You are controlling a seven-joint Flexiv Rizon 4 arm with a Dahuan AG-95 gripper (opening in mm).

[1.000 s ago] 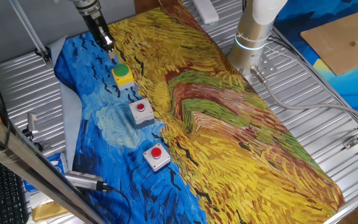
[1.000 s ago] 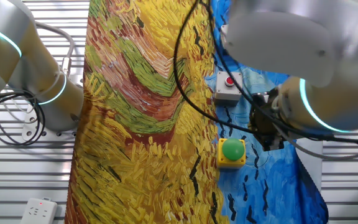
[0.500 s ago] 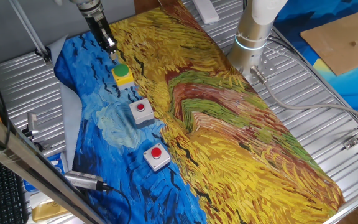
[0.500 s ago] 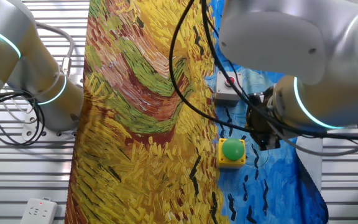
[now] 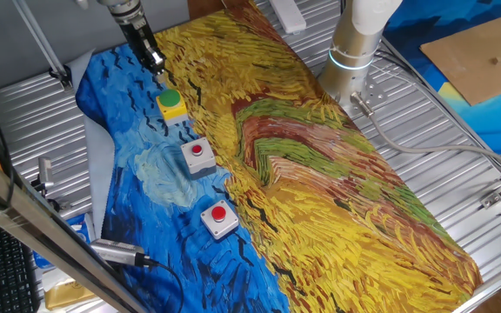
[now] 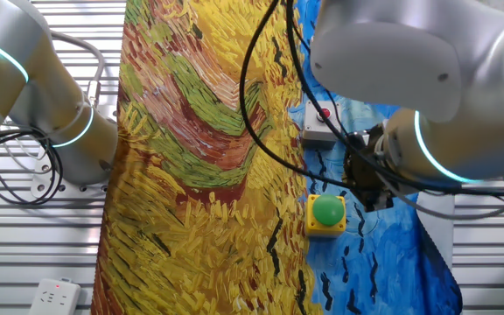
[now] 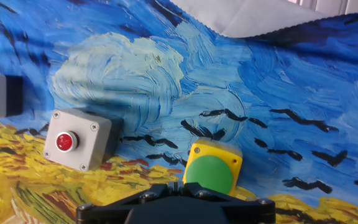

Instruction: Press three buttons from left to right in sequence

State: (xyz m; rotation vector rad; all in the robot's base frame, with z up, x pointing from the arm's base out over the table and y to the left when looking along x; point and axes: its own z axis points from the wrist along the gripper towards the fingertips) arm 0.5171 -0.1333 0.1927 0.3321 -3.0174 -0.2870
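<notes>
A soft printed cloth (image 5: 320, 174) with a matt, painterly pattern covers the ribbed, shiny metal tabletop (image 5: 442, 130). The green button (image 7: 210, 171) has a smooth plastic cap on a glossy yellow box; the two red buttons (image 5: 199, 150) (image 5: 219, 213) sit on matt grey plastic boxes. The arm (image 6: 383, 52) shell looks like smooth, satin white plastic.

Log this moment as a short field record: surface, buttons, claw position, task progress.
surface: painted cloth, blue and yellow
green button: yellow base, at the row's end nearest the claw
middle red button: grey base
far red button: grey base
claw: just beyond the green button, above the cloth, not touching it
claw state: fingertips closed
progress: no button being pressed
</notes>
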